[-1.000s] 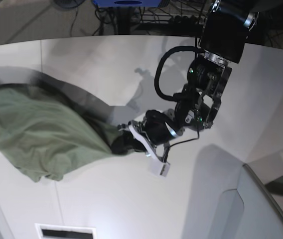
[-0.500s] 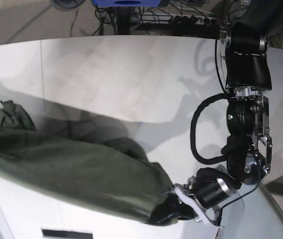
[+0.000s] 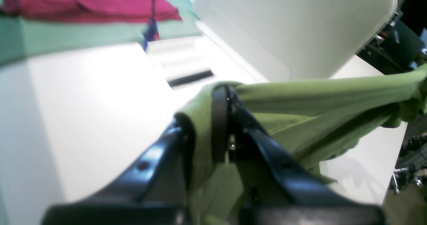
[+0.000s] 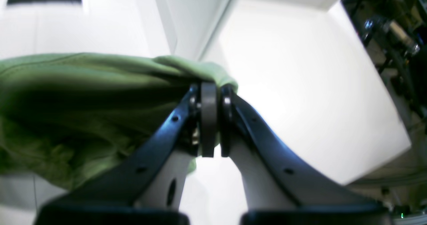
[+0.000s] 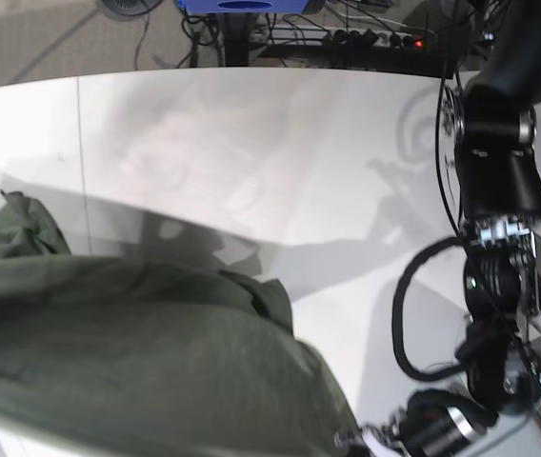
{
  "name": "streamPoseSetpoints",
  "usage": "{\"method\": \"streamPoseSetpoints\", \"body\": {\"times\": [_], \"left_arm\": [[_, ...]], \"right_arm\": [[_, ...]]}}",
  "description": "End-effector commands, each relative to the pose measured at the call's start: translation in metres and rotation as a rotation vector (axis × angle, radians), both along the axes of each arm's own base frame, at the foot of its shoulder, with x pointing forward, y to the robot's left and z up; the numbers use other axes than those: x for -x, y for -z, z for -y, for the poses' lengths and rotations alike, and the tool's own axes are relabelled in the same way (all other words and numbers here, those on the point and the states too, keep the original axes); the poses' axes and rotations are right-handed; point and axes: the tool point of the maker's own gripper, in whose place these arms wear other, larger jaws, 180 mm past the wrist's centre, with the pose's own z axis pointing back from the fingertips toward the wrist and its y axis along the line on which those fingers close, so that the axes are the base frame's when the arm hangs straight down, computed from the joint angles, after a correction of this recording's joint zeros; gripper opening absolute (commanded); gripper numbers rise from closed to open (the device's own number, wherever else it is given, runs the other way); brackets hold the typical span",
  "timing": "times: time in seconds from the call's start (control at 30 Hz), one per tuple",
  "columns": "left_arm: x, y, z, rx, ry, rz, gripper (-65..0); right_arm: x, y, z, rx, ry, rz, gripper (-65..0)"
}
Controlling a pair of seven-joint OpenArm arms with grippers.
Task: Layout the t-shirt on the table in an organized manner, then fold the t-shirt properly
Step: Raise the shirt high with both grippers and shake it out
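Note:
The olive-green t-shirt [image 5: 137, 362] hangs stretched above the white table [image 5: 251, 143] and fills the lower left of the base view. In the left wrist view, my left gripper [image 3: 222, 96] is shut on a bunched edge of the t-shirt [image 3: 333, 94], which runs off taut to the right. My right gripper [image 4: 208, 89] is shut on another bunched edge, with the t-shirt [image 4: 83, 94] sagging away to the left. In the base view only the left arm [image 5: 499, 286] shows, at the right, its gripper partly cut off by the bottom edge.
A pale panel [image 3: 300, 28] stands near the table's edge, with a dark slot [image 3: 190, 78] beside it. A red cloth [image 3: 83, 1] lies on a green surface beyond the table. Cables and a blue base [image 5: 242, 5] are on the floor past the far edge.
The left arm has swung toward the near edge of the table, dragging the shirt with it. The shirt has risen and spread, now covering the lower left of the base view.

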Motion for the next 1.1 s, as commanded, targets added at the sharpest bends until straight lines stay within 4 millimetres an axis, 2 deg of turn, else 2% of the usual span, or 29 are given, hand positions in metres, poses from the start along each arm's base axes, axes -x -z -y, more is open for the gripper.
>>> {"method": "streamPoseSetpoints", "body": {"times": [0.0, 0.1, 0.3, 0.37, 0.57, 0.8, 0.9, 1.0, 1.07], "left_arm": [[-0.004, -0.034, -0.001, 0.034, 0.0, 0.088, -65.0], [-0.012, -0.054, -0.004, 0.041, -0.007, 0.12, -65.0], [-0.027, -0.098, -0.042, 0.167, -0.103, 0.187, -65.0], [-0.031, -0.107, -0.049, 0.182, -0.116, 0.199, -65.0], [-0.038, -0.124, -0.051, 0.19, -0.119, 0.216, -65.0], [-0.036, -0.127, -0.063, 0.179, -0.139, 0.227, -65.0], [-0.036, -0.129, -0.064, 0.177, -0.14, 0.232, -65.0], [-0.032, -0.132, -0.06, 0.176, -0.128, 0.247, -65.0], [-0.028, -0.126, -0.054, 0.194, -0.1, 0.23, -65.0]], "right_arm": [[-0.005, -0.032, -0.001, 0.063, -0.025, 0.069, -64.8], [-0.022, -0.055, -0.014, 0.104, -0.071, 0.099, -64.8], [-0.037, -0.102, -0.027, 0.134, -0.108, 0.209, -64.8], [-0.045, -0.109, -0.029, 0.124, -0.124, 0.221, -64.8], [-0.062, -0.122, -0.029, 0.11, -0.155, 0.219, -64.8], [-0.05, -0.136, -0.015, 0.153, -0.117, 0.207, -64.8], [-0.043, -0.132, -0.008, 0.148, -0.087, 0.171, -64.8], [-0.029, -0.141, -0.012, 0.201, -0.057, 0.169, -64.8], [-0.023, -0.136, -0.017, 0.234, -0.046, 0.145, -64.8]]}}
